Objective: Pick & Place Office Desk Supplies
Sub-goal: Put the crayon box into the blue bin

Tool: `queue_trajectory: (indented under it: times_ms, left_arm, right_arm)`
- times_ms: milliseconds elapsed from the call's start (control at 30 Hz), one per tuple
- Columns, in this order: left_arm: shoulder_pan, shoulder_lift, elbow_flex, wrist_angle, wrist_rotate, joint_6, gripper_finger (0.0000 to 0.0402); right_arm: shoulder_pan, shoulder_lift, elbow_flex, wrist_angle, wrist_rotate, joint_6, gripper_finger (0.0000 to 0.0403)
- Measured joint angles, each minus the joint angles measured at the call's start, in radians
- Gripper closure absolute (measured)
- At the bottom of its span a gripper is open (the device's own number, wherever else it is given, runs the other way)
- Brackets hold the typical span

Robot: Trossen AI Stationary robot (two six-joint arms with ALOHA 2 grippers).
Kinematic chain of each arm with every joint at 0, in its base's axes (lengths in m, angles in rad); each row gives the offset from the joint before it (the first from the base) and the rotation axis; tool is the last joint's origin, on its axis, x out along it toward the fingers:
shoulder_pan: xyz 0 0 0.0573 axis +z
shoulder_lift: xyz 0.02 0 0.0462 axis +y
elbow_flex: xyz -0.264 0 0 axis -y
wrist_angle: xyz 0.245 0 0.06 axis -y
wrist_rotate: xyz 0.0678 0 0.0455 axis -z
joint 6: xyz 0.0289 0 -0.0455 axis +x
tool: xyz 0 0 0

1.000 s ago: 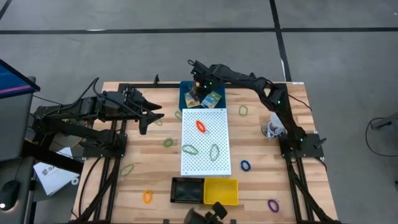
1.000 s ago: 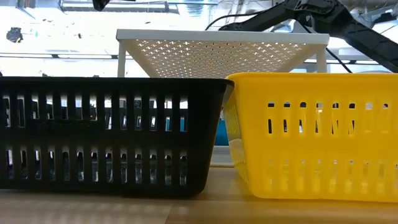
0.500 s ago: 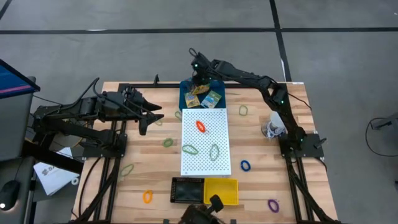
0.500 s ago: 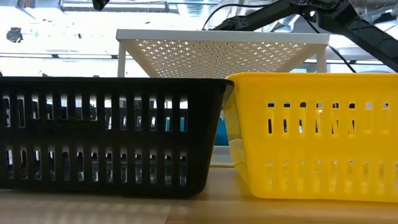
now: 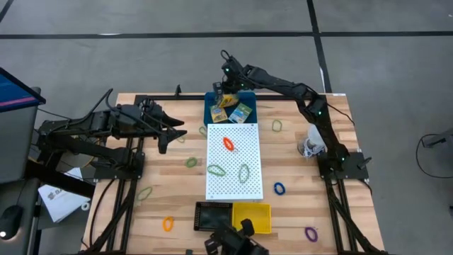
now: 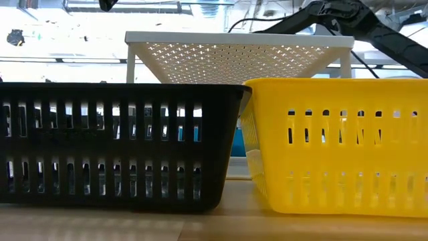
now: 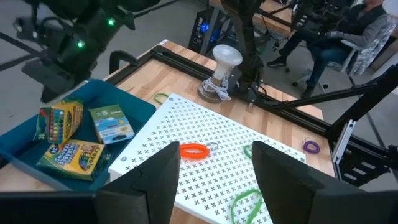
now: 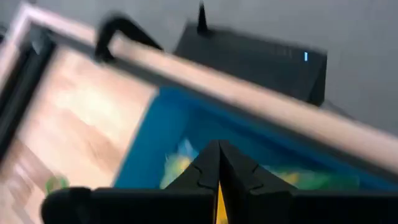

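A blue tray (image 5: 230, 106) at the table's far edge holds small printed packets (image 7: 112, 124). My right gripper (image 5: 226, 76) hovers over the tray, shut, with a yellow crayon packet (image 7: 59, 121) tilted upright below it. Rubber bands lie around: a red one (image 5: 228, 143) and two green ones (image 5: 216, 170) on the white perforated board (image 5: 233, 188), others on the wood, such as a blue one (image 5: 279, 188). My left gripper (image 5: 168, 134) waits open over the table's left part, clear of everything. My right gripper comes from above, pointing down, and its shut fingertips (image 8: 208, 174) show a thin yellow sliver (image 8: 217, 198) between them. The yellow packet's top edge (image 7: 62, 107) sits just under the gripper and the packet leans tilted inside the tray. The gripper's body hides the exact spot.
A black basket (image 5: 214, 216) and a yellow basket (image 5: 251, 217) stand at the near edge; in the low view they fill the foreground. A white bulb-like object (image 5: 309, 146) stands on the right side. More bands lie near the table's corners (image 5: 311, 232).
My right gripper has risen out of the blue tray and drifted toward the far edge, now shut. A yellow packet that it covered now shows beneath it.
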Motion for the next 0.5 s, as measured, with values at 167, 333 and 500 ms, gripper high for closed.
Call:
queue_trajectory:
  times_ms: [167,333,500]
  left_arm:
    - [-0.006,0.000,0.000,0.023,0.000,-0.011,0.0207]
    - [-0.019,0.000,0.000,0.041,-0.001,-0.011,0.0207]
    - [-0.019,0.000,0.000,0.044,-0.001,-0.011,0.0207]
  right_arm:
    - [0.030,0.018,0.002,-0.108,-0.028,-0.028,0.0402]
    - [0.089,0.005,0.000,-0.193,0.007,-0.086,0.0402]
    - [0.138,-0.003,0.001,-0.272,0.058,-0.108,0.0403]
